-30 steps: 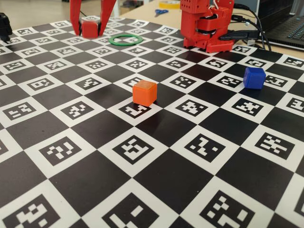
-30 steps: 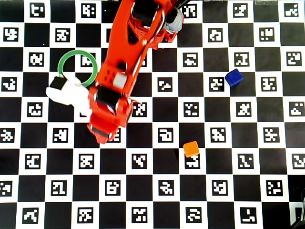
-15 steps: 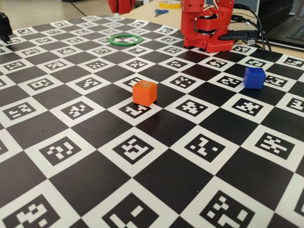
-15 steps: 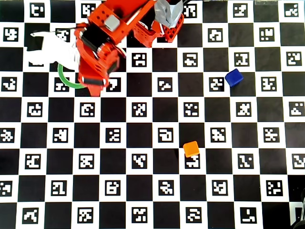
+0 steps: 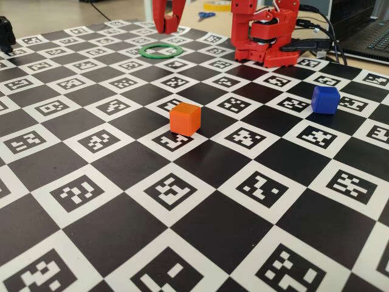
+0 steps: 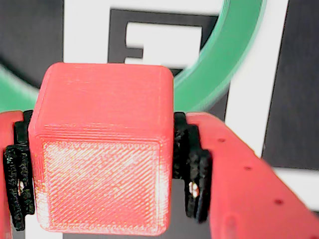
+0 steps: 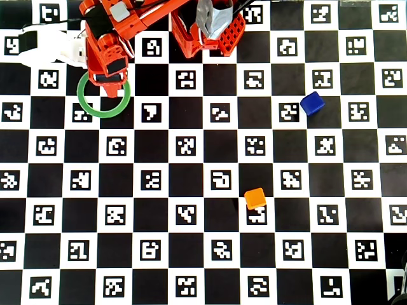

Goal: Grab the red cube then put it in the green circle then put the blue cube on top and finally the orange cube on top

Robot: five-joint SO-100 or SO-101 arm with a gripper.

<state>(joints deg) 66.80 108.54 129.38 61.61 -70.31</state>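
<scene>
- Checkerboard table point(image 5: 200, 231) with black squares and printed markers fills all my views; a laptop point(image 5: 364, 30) and scissors point(image 5: 205, 15) lie past its far edge in the fixed view.
- My tool point(image 6: 102, 199) pinches the red cube point(image 6: 102, 154), its black pads point(image 6: 197, 169) pressed against the cube's two sides in the wrist view.
- Behind the cube in that view I see an arc of the green ring point(image 6: 224, 64) on the table.
- From overhead, the tool point(image 7: 109, 86) hangs over the ring's point(image 7: 95, 113) upper part; I cannot see the red cube there.
- Orange cube point(image 7: 255, 198) sits near mid-table, well apart from the ring.
- Blue cube point(image 7: 311, 103) sits toward the right side overhead, also well apart from the ring and the orange cube.
</scene>
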